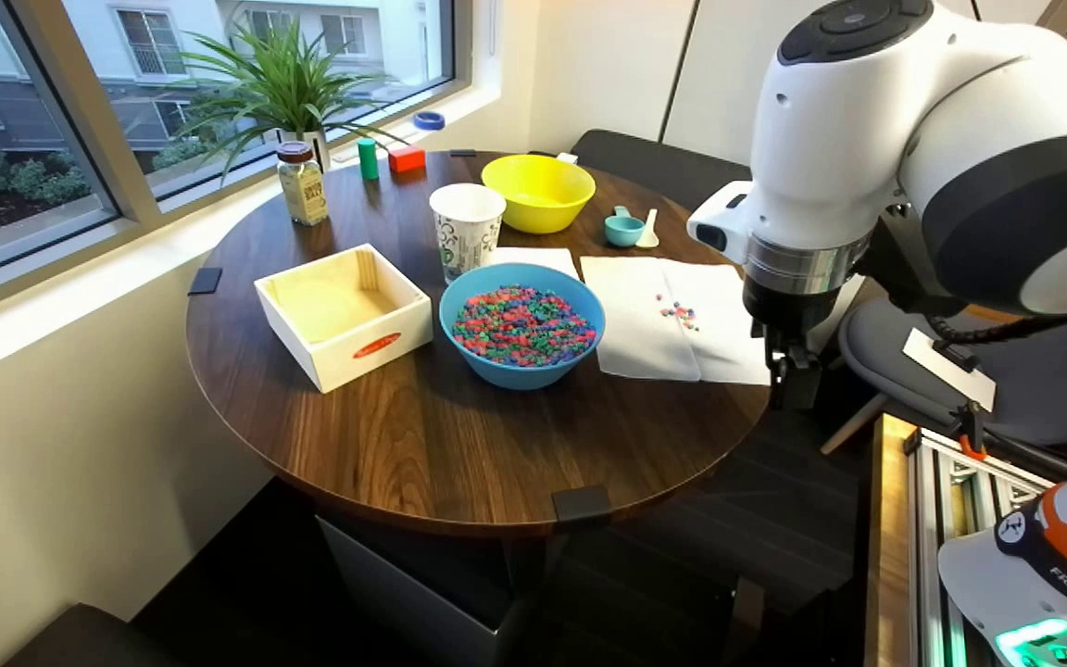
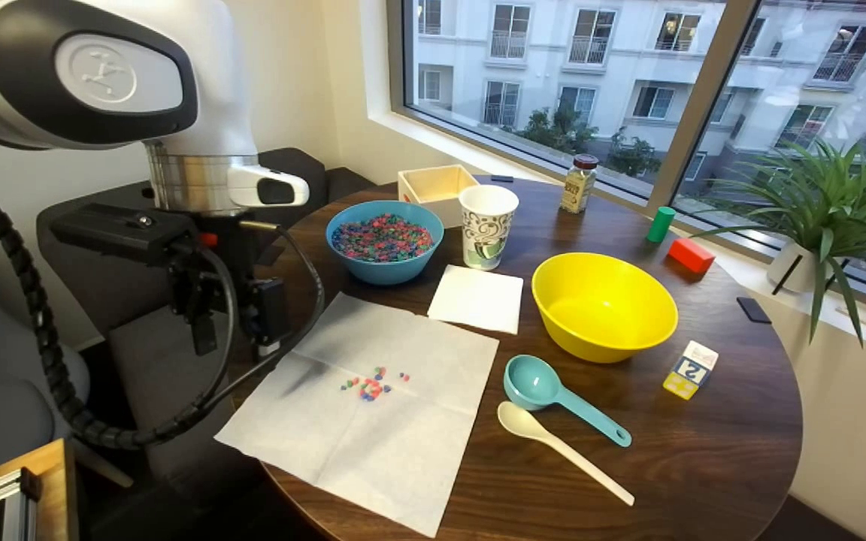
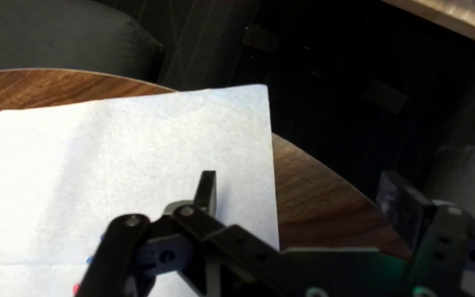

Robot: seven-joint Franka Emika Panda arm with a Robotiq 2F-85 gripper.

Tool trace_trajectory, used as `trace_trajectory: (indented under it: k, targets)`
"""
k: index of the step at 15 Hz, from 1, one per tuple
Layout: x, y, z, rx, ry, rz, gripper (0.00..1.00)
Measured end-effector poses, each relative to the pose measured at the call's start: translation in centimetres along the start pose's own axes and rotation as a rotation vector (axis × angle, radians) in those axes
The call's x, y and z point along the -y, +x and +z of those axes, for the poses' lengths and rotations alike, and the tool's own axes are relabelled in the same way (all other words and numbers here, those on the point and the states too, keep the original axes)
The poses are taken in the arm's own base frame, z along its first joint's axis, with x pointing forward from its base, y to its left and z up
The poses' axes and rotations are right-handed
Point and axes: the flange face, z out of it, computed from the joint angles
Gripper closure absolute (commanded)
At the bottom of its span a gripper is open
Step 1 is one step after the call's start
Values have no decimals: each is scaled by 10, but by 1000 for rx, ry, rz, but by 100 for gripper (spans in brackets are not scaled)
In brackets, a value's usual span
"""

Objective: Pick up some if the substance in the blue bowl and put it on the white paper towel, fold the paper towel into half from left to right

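The white paper towel (image 1: pixel 640 333) lies flat on the round table with fold creases; it also shows in an exterior view (image 2: pixel 403 451) and the wrist view (image 3: pixel 159 152). A small pile of the substance (image 2: pixel 370 387) sits on it. The blue bowl (image 1: pixel 522 376) holds a heap of the multicoloured substance (image 1: pixel 524 326); the bowl also shows in an exterior view (image 2: pixel 384 273). My gripper (image 3: pixel 297 185) is open and empty at the towel's edge near the table rim. In the wrist view one finger is over the towel, the other beyond its edge. Finger height is unclear.
A small white napkin (image 2: pixel 476 298), paper cup (image 2: pixel 487 229) and yellow bowl (image 2: pixel 604 304) stand beside the towel. A teal scoop (image 2: pixel 534 382) and pale spoon (image 2: pixel 564 451) lie close to it. A wooden box (image 1: pixel 345 315) is beside the blue bowl. The table edge (image 3: pixel 324 165) curves under the gripper.
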Motion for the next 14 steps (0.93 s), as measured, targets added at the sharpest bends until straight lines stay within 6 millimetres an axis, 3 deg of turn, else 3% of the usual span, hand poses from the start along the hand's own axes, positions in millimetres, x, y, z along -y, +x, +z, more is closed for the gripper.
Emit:
trace_trajectory:
  k: [11,13,14]
  targets:
    - [-10,17,6,-245,-34,4,2]
    - [-13,18,7,-253,-32,11,14]
    - [-15,18,8,-256,-31,15,28]
